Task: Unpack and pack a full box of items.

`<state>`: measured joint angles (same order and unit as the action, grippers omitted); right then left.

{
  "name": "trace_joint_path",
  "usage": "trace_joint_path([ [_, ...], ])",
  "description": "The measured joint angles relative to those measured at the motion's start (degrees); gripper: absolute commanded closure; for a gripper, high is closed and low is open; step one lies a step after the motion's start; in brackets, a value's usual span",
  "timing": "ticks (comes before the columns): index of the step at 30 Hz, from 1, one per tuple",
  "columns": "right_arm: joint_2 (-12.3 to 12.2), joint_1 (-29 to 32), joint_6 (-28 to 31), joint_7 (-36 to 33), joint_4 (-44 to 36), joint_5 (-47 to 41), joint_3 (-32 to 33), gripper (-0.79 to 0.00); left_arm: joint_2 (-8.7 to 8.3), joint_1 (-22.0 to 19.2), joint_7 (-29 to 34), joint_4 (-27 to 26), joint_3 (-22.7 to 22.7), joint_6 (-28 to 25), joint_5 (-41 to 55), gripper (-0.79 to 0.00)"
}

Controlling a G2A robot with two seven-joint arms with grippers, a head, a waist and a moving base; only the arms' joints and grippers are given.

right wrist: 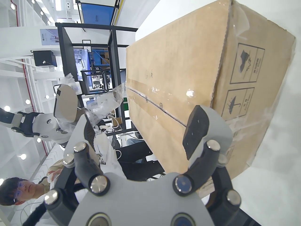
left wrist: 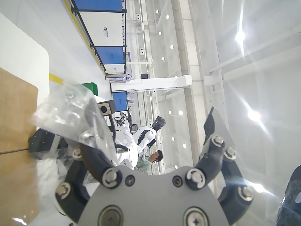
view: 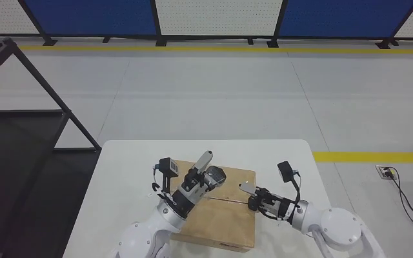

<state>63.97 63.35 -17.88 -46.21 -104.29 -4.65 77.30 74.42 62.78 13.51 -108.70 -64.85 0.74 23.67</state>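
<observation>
While one taped box [view: 222, 209] sits closed on the desk [view: 126, 171], one clear bag [left wrist: 68, 109] lies against left gripper [left wrist: 150, 115], spread wide above box, right gripper [right wrist: 142, 116] spread wide too, empty, at box edge

Brightly, evenly lit from overhead. Flares into stars around the ceiling lamps [left wrist: 239, 37], glints off the tape [right wrist: 155, 95] on the box [right wrist: 174, 55], bows straight lines in wrist views.

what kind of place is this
Likely a robot test hall: blue partitions and a yellow floor line behind the table, plus another white robot under a high lit ceiling.
</observation>
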Motion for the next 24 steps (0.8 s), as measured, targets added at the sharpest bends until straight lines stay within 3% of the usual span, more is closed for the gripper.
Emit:
trace_joint_path([
  [24, -0.76, 0.64, 1.27, -1.15, 0.06, -0.45, -0.15, -0.785, 1.32, -1.88, 0.30, 1.49, 2.93, 0.87, -1.72, -0.785],
])
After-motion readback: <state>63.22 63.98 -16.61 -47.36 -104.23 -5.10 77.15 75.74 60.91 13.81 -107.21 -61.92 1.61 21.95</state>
